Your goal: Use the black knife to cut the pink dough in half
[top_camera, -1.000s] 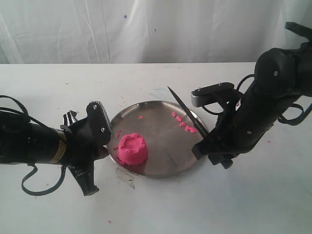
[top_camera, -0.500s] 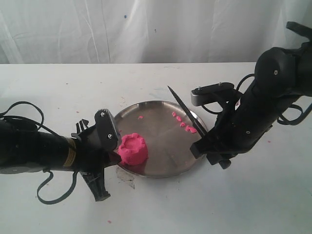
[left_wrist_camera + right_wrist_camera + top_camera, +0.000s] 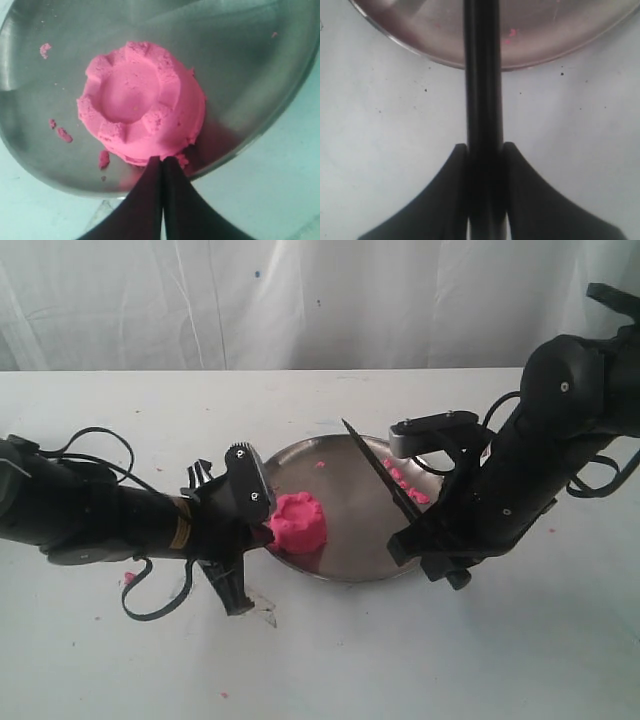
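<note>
Partly hidden, black knife (image 3: 482, 75) sits clamped in right claw (image 3: 485, 146); left claw (image 3: 162, 160) pinched closed at pink dough (image 3: 140, 100).

The black knife (image 3: 372, 460) loses its handle behind the right arm (image 3: 520, 470); in both wrist views the steel plate (image 3: 250, 60) is cut off by the edges.

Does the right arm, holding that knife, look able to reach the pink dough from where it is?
Probably yes: only bare plate lies between the black knife and the pink dough; the left gripper touches the dough's far side.
</note>
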`<state>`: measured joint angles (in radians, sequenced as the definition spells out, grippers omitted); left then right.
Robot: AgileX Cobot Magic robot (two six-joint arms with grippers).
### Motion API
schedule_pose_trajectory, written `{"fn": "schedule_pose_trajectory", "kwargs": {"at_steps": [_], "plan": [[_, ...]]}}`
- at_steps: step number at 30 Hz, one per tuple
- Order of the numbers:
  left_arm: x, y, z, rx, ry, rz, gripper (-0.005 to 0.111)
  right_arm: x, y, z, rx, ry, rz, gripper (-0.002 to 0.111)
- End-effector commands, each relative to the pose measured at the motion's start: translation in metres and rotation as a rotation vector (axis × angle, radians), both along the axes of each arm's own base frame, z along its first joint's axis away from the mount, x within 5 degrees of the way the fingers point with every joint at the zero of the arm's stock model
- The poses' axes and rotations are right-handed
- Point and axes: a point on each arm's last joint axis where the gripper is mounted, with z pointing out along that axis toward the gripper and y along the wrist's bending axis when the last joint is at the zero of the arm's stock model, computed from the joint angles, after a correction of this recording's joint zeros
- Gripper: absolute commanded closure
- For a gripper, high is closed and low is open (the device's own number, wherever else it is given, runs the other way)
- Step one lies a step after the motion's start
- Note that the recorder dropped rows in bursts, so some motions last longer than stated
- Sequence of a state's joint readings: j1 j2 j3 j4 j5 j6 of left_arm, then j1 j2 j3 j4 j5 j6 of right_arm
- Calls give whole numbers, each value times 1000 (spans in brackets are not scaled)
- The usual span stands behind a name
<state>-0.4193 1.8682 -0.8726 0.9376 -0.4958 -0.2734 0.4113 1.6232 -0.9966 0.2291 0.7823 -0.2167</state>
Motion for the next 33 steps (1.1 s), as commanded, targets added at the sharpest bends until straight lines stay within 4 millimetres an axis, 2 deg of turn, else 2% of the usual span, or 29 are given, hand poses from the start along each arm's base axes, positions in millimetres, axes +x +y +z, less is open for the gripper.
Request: {"fn": "schedule_pose_trajectory", "kwargs": {"at_steps": [1,6,14,22,27,32,33], "plan": [[14,-5,4,-40,6,54,107,0,1,5,10,-14,-1,108],[21,-11,3,-86,-3,53,107,2,0,5,6,-28,1,108],[30,-21,-16,-139,11,9,107,7,-1,-4,-35,-42,22,108],[49,-30,-17,-147,-23,5,107,9,-1,-3,-34,-69,23,108],[50,-23,-26,-61,16,53,107,9,-1,-3,-38,-73,22,108],[49,-9,-36,92,80,141,107,9,-1,-3,-40,-66,23,108],[48,-1,-36,168,105,189,107,9,-1,-3,-40,-66,23,108]]}}
